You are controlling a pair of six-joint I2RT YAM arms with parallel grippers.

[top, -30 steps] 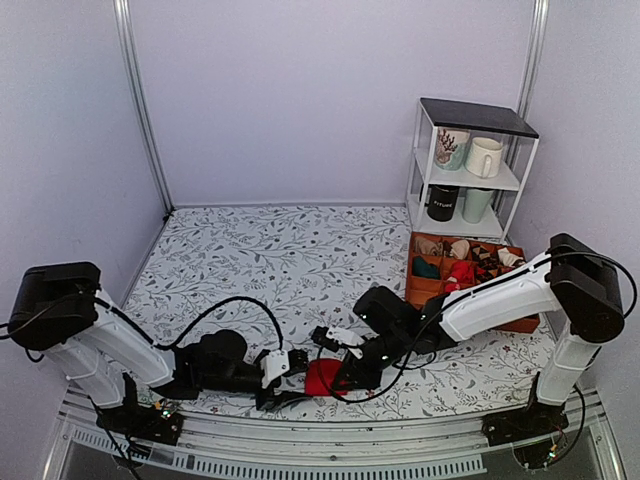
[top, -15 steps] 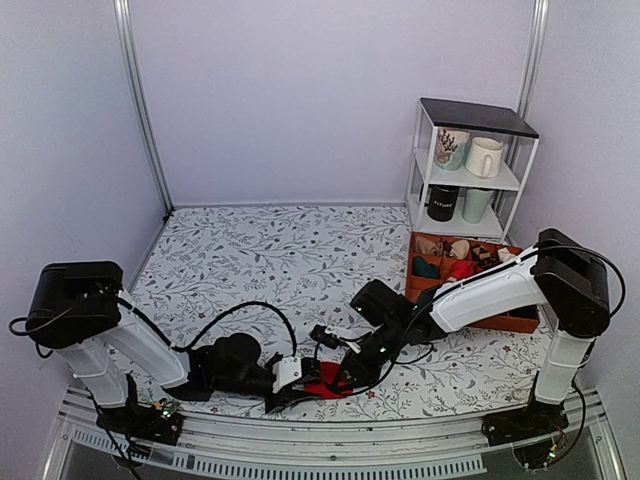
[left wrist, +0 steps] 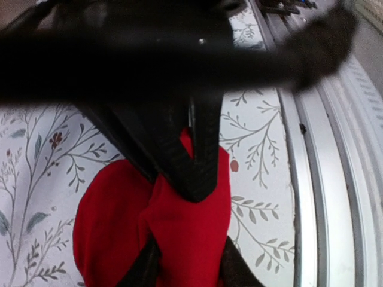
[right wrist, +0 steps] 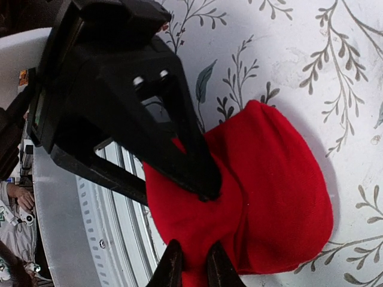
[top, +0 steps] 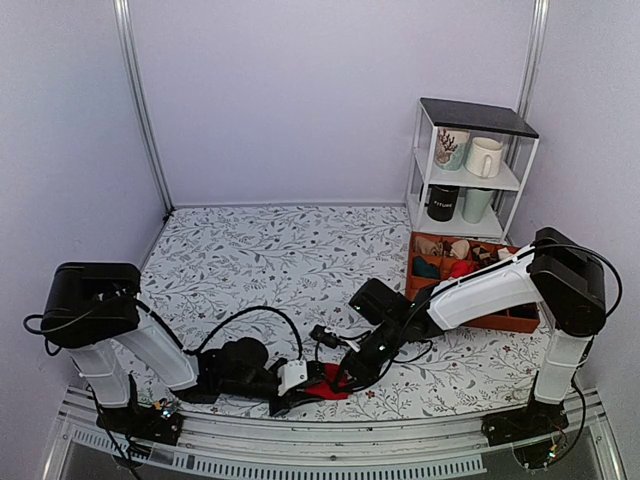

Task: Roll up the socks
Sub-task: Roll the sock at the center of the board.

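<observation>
Left claw (left wrist: 192, 176) and right claw (right wrist: 203, 182), the right clamped tight on the socks (right wrist: 281, 191) and the left still closing on them, should hold fabric taut and roll evenly.

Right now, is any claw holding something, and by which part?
The right claw holds the red socks by a raised fold; the left claw is still closing on the same fold, at the opposite end.

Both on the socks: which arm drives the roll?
Right, probably. The right pinches the socks, the left is just closing on them; left gripper lies low by the front rail, right gripper reaches in over the table, freer to turn.
</observation>
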